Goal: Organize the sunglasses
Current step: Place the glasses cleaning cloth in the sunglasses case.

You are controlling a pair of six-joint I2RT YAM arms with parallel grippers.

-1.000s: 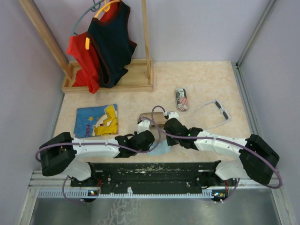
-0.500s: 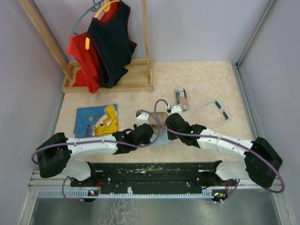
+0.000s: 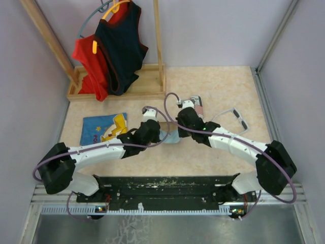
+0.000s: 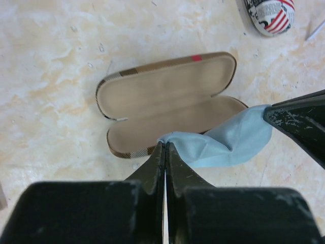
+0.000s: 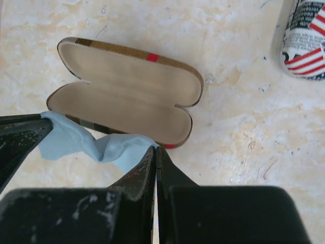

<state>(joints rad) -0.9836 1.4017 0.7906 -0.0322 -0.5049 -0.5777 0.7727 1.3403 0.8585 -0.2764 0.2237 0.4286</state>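
The white-grey sunglasses (image 3: 234, 120) lie open on the table behind my right forearm. The dark brown pair is out of view. My left gripper (image 3: 155, 133) (image 4: 165, 145) and right gripper (image 3: 177, 131) (image 5: 156, 149) are each shut on one end of a light-blue cloth (image 3: 169, 136) (image 4: 231, 141) (image 5: 89, 139), stretched between them. The cloth hangs over the near edge of the open, empty plaid case (image 4: 167, 96) (image 5: 127, 94). In the top view my arms hide part of the case.
A closed flag-print case (image 3: 197, 105) (image 4: 269, 12) (image 5: 304, 40) lies just beyond the right gripper. A blue and yellow printed cloth (image 3: 104, 130) lies at the left. A wooden rack (image 3: 122, 89) with hung red and navy tops stands at the back left.
Both grippers have moved away from the near edge toward the plaid case, carrying the light-blue cloth between them. The sunglasses and flag case have not moved.
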